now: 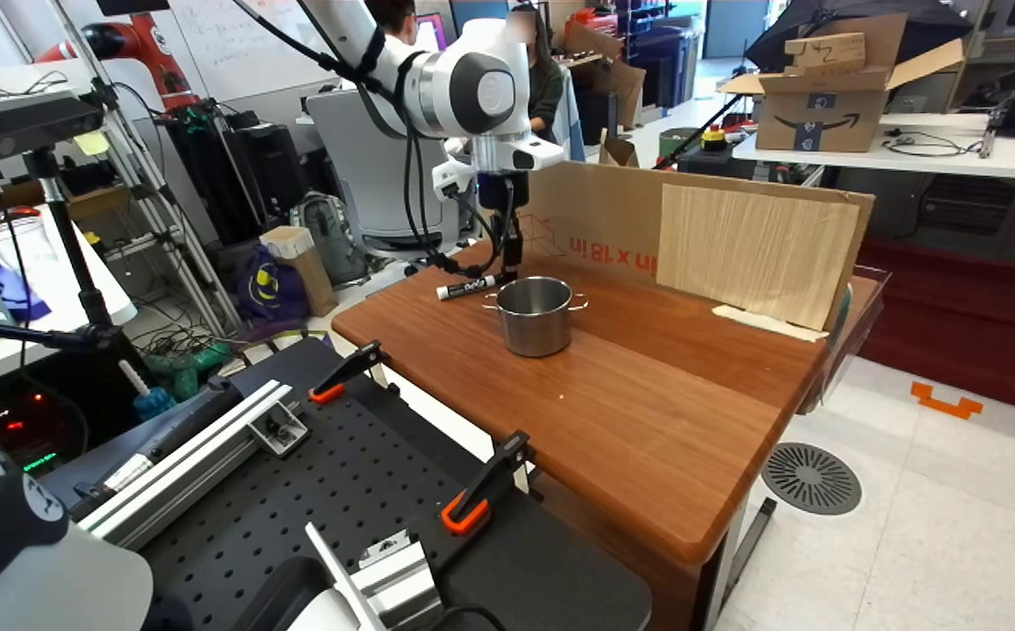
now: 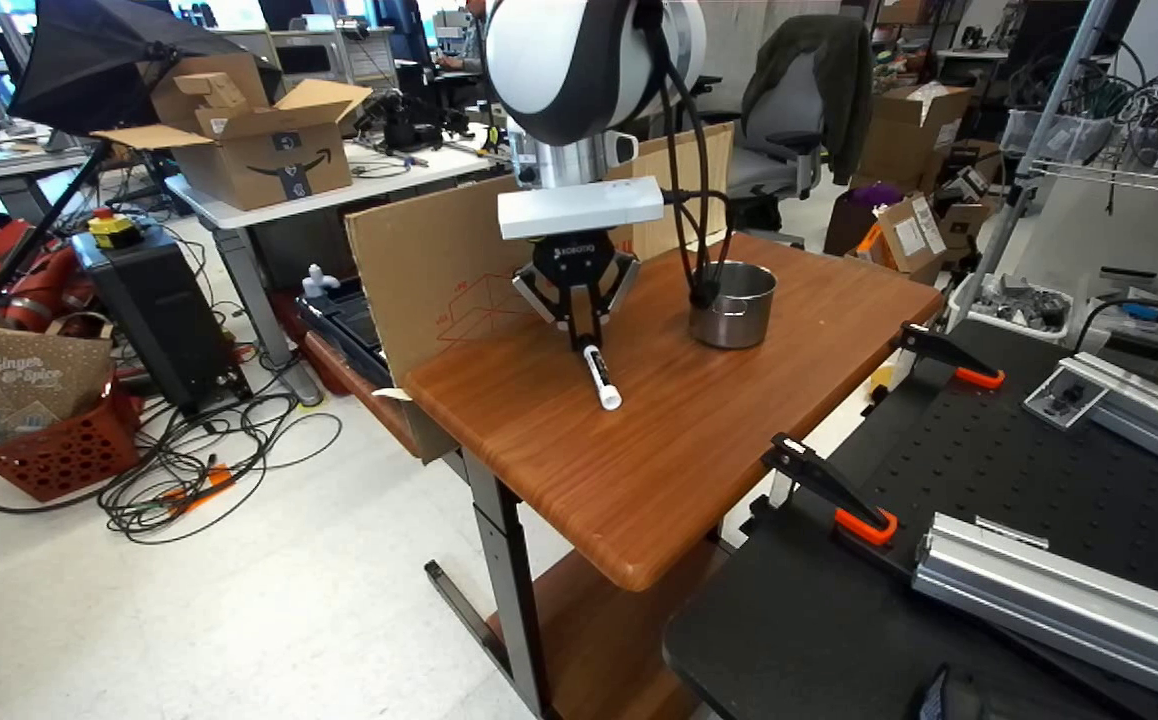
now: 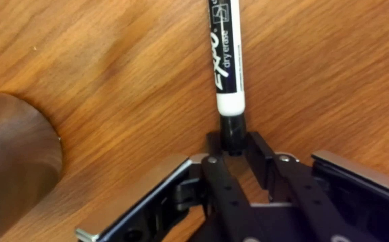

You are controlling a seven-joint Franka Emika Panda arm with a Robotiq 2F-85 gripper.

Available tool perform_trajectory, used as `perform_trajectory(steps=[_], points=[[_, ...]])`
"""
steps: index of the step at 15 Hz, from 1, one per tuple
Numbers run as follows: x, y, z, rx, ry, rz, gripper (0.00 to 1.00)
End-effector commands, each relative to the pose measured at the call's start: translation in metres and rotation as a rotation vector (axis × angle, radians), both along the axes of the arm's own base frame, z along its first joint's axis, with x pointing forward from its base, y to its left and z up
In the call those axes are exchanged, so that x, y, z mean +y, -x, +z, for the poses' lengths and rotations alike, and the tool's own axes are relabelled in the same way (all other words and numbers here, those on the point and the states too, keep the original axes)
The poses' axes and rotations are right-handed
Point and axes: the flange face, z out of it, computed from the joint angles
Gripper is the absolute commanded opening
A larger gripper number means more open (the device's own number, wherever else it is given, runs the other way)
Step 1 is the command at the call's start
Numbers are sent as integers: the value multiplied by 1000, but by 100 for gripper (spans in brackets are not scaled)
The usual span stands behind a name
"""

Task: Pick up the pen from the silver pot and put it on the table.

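Note:
The pen is a black-and-white EXPO marker (image 3: 226, 60); it also shows in both exterior views (image 1: 467, 288) (image 2: 600, 377). My gripper (image 3: 233, 143) is shut on its black end, seen also in both exterior views (image 1: 507, 276) (image 2: 587, 342). The pen lies level, outside the pot, at or just above the reddish-brown table (image 1: 630, 429) (image 2: 669, 440); I cannot tell whether it touches. The silver pot (image 1: 537, 329) (image 2: 734, 318) stands upright on the table beside the gripper. Part of it shows at the left edge of the wrist view (image 3: 19, 154). Its inside is mostly hidden.
A cardboard panel (image 1: 604, 219) stands along the table's far edge, behind the gripper. Black clamps with orange pads (image 1: 490, 482) sit at the near edge, beside the black perforated bench (image 1: 367, 456). Cables (image 2: 699, 220) hang from the arm close to the pot.

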Motion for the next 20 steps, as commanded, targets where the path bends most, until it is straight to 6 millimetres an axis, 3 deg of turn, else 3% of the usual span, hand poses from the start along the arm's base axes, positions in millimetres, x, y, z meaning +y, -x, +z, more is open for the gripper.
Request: perform_trajectory(steps=[1, 7, 15, 20], points=[[1, -6, -6, 6, 33, -8, 59], [-2, -8, -8, 9, 39, -19, 100], [-2, -10, -3, 9, 29, -24, 100], [5, 2, 33, -34, 7, 1, 100]])
